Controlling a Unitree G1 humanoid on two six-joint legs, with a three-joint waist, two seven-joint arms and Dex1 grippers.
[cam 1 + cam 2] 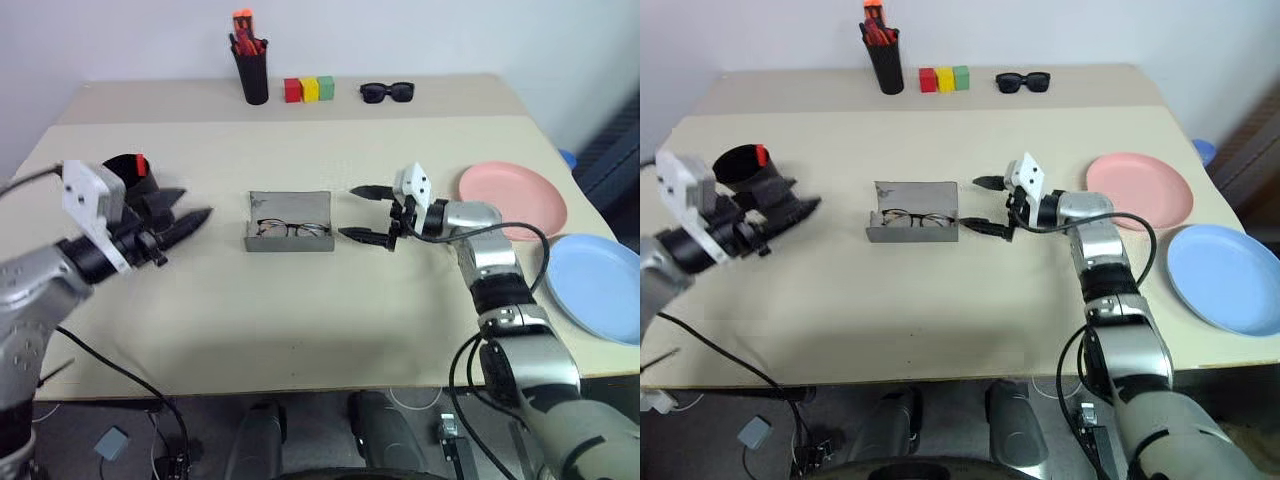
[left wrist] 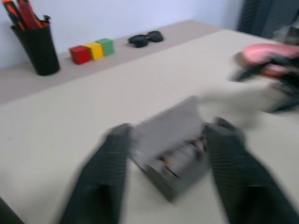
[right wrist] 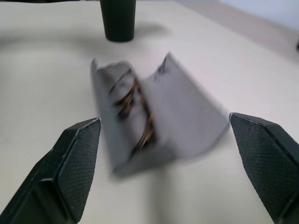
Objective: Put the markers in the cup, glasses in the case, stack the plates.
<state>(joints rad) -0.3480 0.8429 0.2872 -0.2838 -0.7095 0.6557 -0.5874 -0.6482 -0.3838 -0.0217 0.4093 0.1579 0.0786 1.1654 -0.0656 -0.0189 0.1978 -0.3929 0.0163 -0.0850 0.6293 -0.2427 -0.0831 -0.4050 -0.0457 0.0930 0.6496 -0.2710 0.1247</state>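
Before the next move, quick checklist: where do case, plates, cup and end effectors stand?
1. Glasses inside the case: ok.
2. Case lid shut: not ok, it stands open.
3. Right end effector open, holding nothing, beside the case: ok.
4. Left end effector holding nothing: ok; open or shut: about half open.
5. Plates stacked: not ok, pink plate and blue plate lie side by side.
6. Markers in the cup: cannot tell, one red tip shows.

Even, soft light falls on the table (image 1: 300, 300) with faint shadows and no glare, head views sharp, while motion blur smears the case (image 2: 175, 149) in both wrist views and the left gripper (image 2: 168, 182) in the left one.
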